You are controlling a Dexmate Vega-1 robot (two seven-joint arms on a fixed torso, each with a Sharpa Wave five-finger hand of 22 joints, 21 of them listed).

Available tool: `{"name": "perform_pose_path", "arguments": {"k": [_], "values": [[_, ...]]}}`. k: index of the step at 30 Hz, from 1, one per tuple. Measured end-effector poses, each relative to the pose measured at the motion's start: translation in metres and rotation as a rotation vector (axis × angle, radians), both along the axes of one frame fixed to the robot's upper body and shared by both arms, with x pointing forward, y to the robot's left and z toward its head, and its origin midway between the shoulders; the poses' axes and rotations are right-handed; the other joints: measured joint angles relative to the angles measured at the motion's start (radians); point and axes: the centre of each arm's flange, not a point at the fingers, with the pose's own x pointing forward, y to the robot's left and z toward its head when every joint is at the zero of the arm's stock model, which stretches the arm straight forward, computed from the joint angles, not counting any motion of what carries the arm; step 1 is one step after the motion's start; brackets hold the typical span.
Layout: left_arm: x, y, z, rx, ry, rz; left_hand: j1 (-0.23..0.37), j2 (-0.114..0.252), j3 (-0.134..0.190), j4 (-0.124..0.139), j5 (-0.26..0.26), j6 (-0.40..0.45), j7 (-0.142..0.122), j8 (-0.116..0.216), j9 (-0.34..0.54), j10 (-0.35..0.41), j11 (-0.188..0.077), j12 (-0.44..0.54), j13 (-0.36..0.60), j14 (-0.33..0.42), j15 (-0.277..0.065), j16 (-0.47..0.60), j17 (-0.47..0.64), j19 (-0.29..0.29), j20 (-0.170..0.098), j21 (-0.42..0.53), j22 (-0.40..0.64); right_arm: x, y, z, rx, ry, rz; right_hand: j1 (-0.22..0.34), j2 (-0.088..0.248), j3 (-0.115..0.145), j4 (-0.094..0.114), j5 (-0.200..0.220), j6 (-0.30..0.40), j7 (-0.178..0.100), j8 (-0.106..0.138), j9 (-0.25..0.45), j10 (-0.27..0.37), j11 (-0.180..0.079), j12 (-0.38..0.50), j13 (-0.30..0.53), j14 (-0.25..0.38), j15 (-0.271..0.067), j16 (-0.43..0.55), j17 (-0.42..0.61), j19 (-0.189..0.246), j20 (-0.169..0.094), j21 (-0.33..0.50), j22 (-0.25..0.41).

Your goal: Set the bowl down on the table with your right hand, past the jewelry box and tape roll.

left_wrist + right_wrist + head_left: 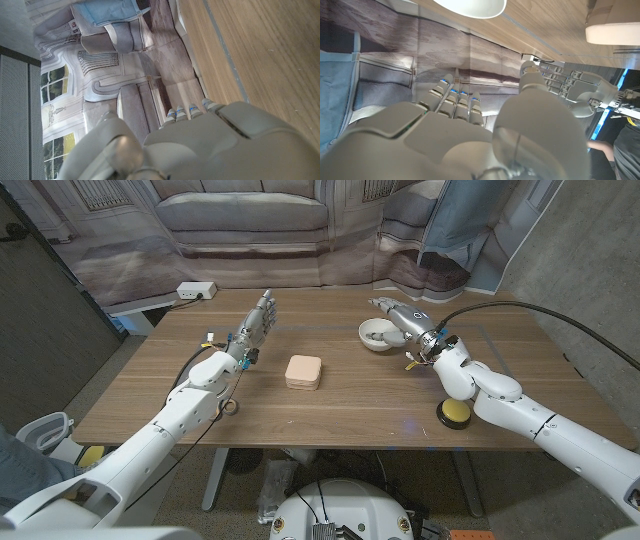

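bowl (377,333) on table, R hand (400,314) beside

Head camera looked down from above over the wooden table (330,405), both arms entering from the bottom corners. Each wrist camera sat close behind its own hand, view turned, facing the backdrop beyond the table's far edge. Right wrist and head views shared the jewelry box (615,32).
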Motion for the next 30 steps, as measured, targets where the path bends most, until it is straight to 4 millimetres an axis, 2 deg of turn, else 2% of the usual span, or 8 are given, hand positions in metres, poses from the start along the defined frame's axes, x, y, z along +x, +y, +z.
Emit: {"name": "perform_pose_path", "arguments": {"k": [3, 11, 30], "values": [[-0.001, 0.0, 0.0, -0.001, -0.002, 0.0, 0.004, 0.004, 0.0, 0.0, 0.0, -0.015, 0.0, -0.004, 0.0, 0.0, 0.0, 0.0, 0.0, 0.0, 0.0, 0.0, 0.0, 0.0, 0.0, 0.0, 0.0, 0.0001, -0.0005, -0.0001, -0.005, 0.0, -0.002, 0.015, -0.015, -0.013, 0.006, 0.002, -0.007, -0.004, 0.0, 0.0, -0.005, -0.005, 0.0, 0.0, -0.007, 0.0, 0.0, 0.0, 0.0, 0.0, 0.0, 0.0], [-0.0025, 0.0006, -0.0005, -0.003, -0.005, 0.001, 0.004, 0.004, 0.0, 0.0, 0.0, -0.018, -0.003, -0.004, 0.0, 0.0, 0.0, 0.0, 0.0, -0.004, 0.004, 0.0, 0.0, 0.0, 0.0, 0.0, 0.0, 0.0009, 0.0, -0.0021, -0.029, 0.004, -0.01, 0.034, -0.042, -0.025, 0.011, 0.011, -0.005, -0.009, 0.0, 0.0, 0.004, -0.015, 0.0, 0.0, -0.009, 0.002, 0.0, 0.003, 0.0, 0.0, 0.0, 0.0], [-0.0016, 0.0018, 0.0026, -0.001, -0.017, -0.008, 0.008, 0.008, -0.004, -0.004, 0.0, -0.018, -0.003, -0.004, 0.0, 0.0, 0.0, 0.0, 0.0, -0.004, 0.004, 0.0, 0.0, 0.0, 0.0, 0.0, 0.0, 0.0058, 0.0004, -0.0069, -0.079, 0.03, -0.056, 0.032, -0.04, -0.05, 0.036, 0.022, 0.005, -0.011, 0.007, 0.005, 0.01, -0.016, 0.0, 0.0, -0.005, -0.002, 0.008, 0.012, 0.0, 0.0, 0.0, 0.003]]}}
